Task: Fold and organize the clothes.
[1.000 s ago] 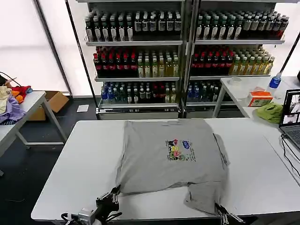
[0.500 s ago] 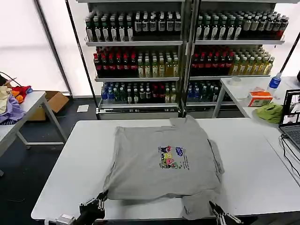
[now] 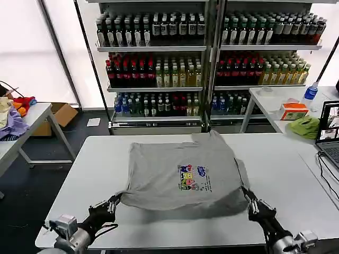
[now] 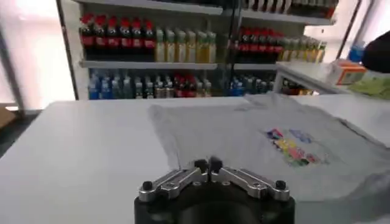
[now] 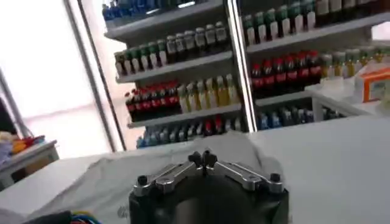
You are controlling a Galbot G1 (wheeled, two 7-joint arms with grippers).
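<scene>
Item: grey T-shirt (image 3: 180, 180), print side up, laid across the middle of the white table (image 3: 296, 185).
Left gripper (image 3: 112, 203): at the T-shirt's near left corner; fingers are seen pressed together in the left wrist view, and are judged to be clamped on the hem.
Right gripper (image 3: 250, 201): at the T-shirt's near right corner; fingers likewise closed, and judged to be pinching the fabric there.
Near hem: raised slightly off the table between the two corners, a shadow being cast beneath it.
Step in hand: the first fold is judged to be under way, the near edge being held at both corners.
Next move: both corners would need to be carried level toward the T-shirt's far edge, so that no skew is introduced.
Surface: smooth, white, bare around the T-shirt.
Room, beyond the T-shirt: shelves of bottles (image 3: 206, 58).
Room, right of the T-shirt: a side table with a green cloth (image 3: 304, 127) and a laptop (image 3: 329, 132).
Room, left of the T-shirt: a table with heaped clothing (image 3: 10, 119).
</scene>
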